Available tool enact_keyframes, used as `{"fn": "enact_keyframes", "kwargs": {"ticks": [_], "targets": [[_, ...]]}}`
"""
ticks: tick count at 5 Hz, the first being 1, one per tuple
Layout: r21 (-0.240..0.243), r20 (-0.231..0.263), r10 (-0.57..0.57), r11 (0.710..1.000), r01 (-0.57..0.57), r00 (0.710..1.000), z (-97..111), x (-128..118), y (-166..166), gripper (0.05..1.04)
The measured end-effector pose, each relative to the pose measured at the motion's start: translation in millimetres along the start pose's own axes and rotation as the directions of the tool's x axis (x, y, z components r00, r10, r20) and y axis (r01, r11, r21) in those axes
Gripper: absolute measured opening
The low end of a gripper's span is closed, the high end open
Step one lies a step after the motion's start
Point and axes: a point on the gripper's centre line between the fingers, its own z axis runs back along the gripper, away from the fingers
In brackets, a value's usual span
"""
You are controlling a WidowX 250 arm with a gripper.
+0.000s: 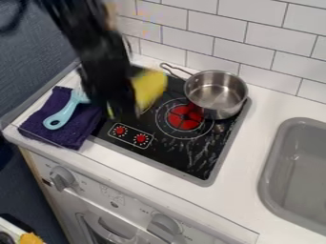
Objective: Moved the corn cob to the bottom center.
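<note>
Counter's (115, 159) left end: purple cloth (79, 132), turquoise utensil (62, 115) on top. Gripper (121, 112) over the stove's (175, 159) left part, blurred. Yellow corn cob (150, 86) held in it, sticking out to its right. Metal pot (216, 93) at stove's back right corner. Grey sink (272, 157) far right.

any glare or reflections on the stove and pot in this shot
Camera view: pale streaks towards the front right of the black stovetop, glare or smears, can't tell which; bright highlights on the metal pot, inside and along its rim; reddish tint low on its outer wall, probably reflecting the red burner.
</note>
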Motion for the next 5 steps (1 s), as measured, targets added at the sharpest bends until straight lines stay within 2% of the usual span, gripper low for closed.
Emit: {"fn": "enact_keyframes", "kwargs": {"ticks": [1,2,4,5], "targets": [[0.007,0.044,-0.013,1.0,0.012,0.999,-3,4,1,0.599],[0.04,0.016,-0.014,0.999,0.013,1.0,-13,3,6,0.599],[0.155,-0.078,0.03,0.988,-0.017,0.997,-41,1,10,0.599],[0.191,-0.083,0.046,0.981,-0.03,0.995,-41,-1,15,0.635]]}}
